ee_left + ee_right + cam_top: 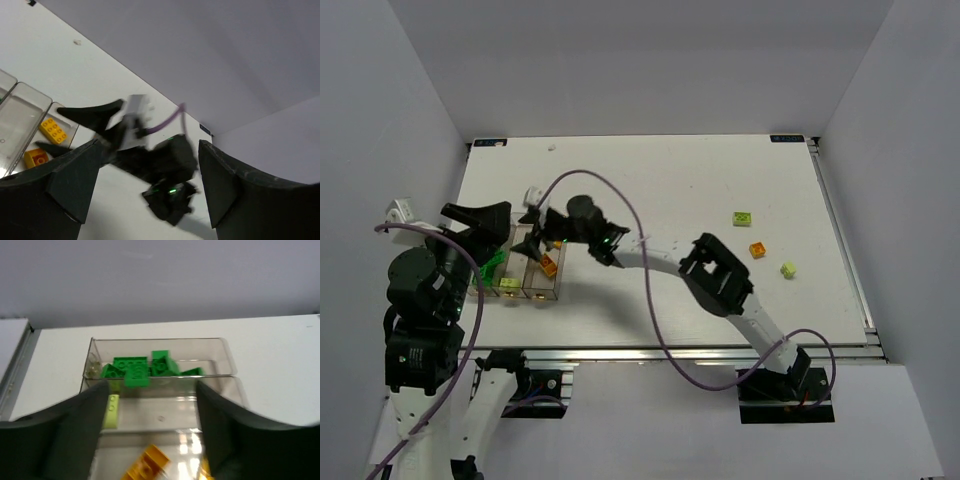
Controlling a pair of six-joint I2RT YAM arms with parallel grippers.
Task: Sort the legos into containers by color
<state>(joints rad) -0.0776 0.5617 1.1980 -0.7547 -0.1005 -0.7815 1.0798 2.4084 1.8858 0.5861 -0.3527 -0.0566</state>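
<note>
Right gripper [150,390] hangs wide open and empty over the containers [160,340] (green, pale and orange legos [131,371] lie inside); left gripper [149,147] also gapes empty, while three loose legos [757,249] dot the table [670,180]

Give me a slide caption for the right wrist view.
Right gripper open over bins: green bricks in the far one, orange bricks nearest.
</note>
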